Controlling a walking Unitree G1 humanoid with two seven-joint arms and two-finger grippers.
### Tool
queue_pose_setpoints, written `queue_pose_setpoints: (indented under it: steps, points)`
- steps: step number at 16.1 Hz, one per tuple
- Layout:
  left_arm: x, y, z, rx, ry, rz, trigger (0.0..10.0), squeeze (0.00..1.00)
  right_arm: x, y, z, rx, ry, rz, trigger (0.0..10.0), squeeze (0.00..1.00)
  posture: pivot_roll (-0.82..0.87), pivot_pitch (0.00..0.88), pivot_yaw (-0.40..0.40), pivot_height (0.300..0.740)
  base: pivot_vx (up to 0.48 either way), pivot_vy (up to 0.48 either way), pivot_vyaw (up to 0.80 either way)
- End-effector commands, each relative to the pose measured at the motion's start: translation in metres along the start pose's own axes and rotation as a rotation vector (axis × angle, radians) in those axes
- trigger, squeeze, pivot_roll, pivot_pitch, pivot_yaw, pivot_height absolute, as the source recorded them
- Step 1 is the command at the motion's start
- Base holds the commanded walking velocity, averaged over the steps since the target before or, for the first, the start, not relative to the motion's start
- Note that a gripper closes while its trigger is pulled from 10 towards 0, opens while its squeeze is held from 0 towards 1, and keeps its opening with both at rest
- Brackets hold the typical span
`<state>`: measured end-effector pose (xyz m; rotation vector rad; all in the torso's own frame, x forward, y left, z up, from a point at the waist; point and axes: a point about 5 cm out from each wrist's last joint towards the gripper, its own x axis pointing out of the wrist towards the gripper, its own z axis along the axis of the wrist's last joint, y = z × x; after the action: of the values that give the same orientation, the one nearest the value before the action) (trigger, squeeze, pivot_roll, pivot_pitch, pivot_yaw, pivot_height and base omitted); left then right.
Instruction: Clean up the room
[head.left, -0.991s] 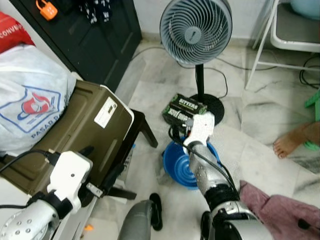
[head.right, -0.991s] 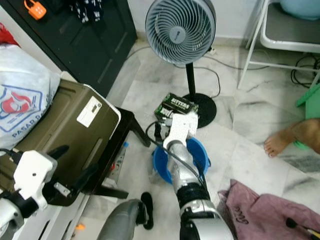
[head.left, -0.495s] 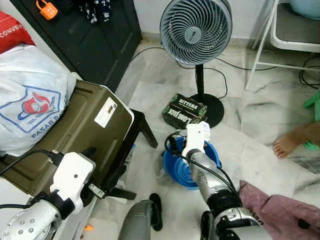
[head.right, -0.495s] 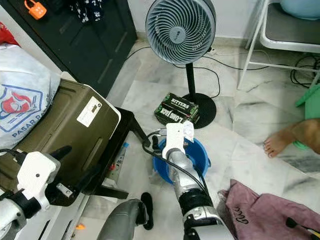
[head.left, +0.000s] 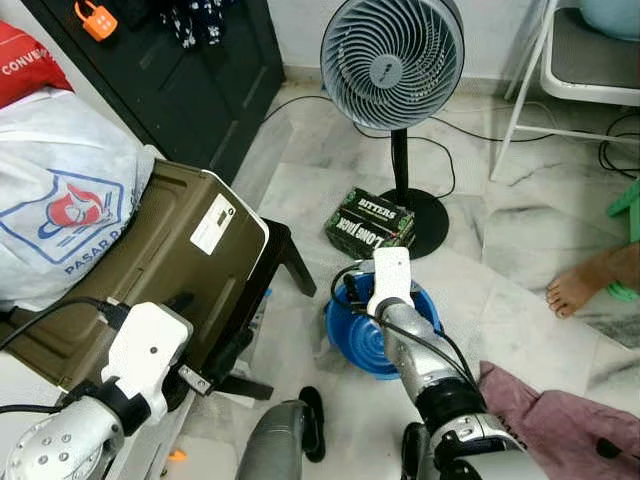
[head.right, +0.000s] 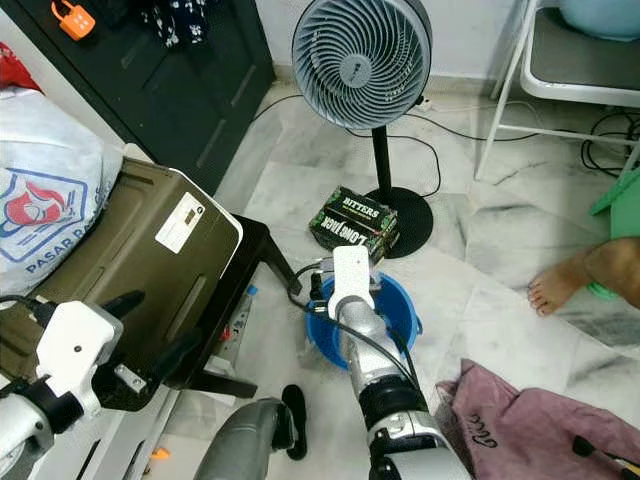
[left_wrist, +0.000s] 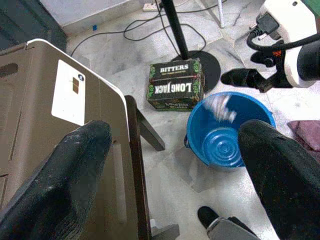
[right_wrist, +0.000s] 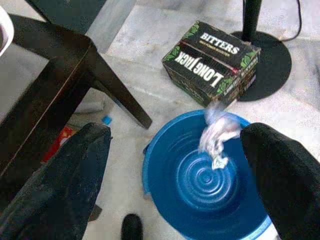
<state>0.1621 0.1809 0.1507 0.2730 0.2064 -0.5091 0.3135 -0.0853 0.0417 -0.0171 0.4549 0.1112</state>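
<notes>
Head cameras look steeply down; both wrist cameras share the blue bucket (right_wrist: 210, 195).

The pale scrap (right_wrist: 218, 133) over the blue bucket (right_wrist: 175, 200) is smeared, can't tell what it is. The right arm's white wrist (head.left: 390, 280) hides the bucket's rim nearest the fan stand. The person is cropped at the right edge, just 1 bare foot (head.left: 578, 285) showing. The pink cloth (head.right: 520, 430) runs off the bottom corner.

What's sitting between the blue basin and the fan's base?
The green Bitters Long Jack box lies between the blue basin and the fan base, in the right wrist view.
</notes>
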Motion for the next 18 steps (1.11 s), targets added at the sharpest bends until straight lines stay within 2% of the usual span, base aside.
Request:
queue_pose_setpoints:
  steps: [1,5,6,9,12,14,16,18]
  points:
    - [-0.001,0.001,-0.005,0.011,0.029,-0.008,10.0,0.00,-0.001,0.010,-0.002,0.015,0.004,0.026,10.0,0.00,0.22,0.236,0.192,0.740,0.000,0.000,0.00]
    - [0.002,0.001,-0.006,0.010,0.022,-0.006,10.0,0.00,-0.002,-0.003,0.010,0.068,-0.061,-0.037,10.0,0.00,0.21,0.223,0.186,0.740,0.000,0.000,0.00]
    - [0.007,0.001,-0.005,0.006,0.005,0.005,10.0,0.00,-0.005,-0.008,0.013,0.085,-0.087,-0.045,10.0,0.00,0.19,0.209,0.174,0.740,0.000,0.000,0.00]
    - [0.022,0.002,-0.002,-0.005,-0.044,0.043,10.0,0.00,-0.014,-0.009,0.030,0.113,-0.198,0.004,10.0,0.00,0.15,0.176,0.149,0.740,0.000,0.000,0.00]
    - [0.042,0.006,0.004,-0.047,-0.108,0.094,10.0,0.00,-0.033,-0.008,0.041,0.127,-0.257,0.099,10.0,0.00,0.10,0.122,0.115,0.740,0.000,0.000,0.00]
    - [0.057,0.014,0.008,-0.060,-0.162,0.147,10.0,0.00,-0.058,-0.010,0.036,0.097,-0.274,0.212,10.0,0.00,0.05,0.062,0.087,0.740,0.000,0.000,0.00]
    - [0.071,0.023,0.011,-0.094,-0.207,0.209,10.0,0.00,-0.075,-0.020,0.030,0.065,-0.294,0.256,10.0,0.00,0.01,0.000,0.065,0.740,0.000,0.000,0.00]
    - [0.084,0.032,0.015,-0.138,-0.251,0.267,10.0,0.00,-0.077,-0.032,0.039,0.035,-0.324,0.227,10.0,0.00,-0.02,0.000,0.053,0.740,0.000,0.000,0.00]
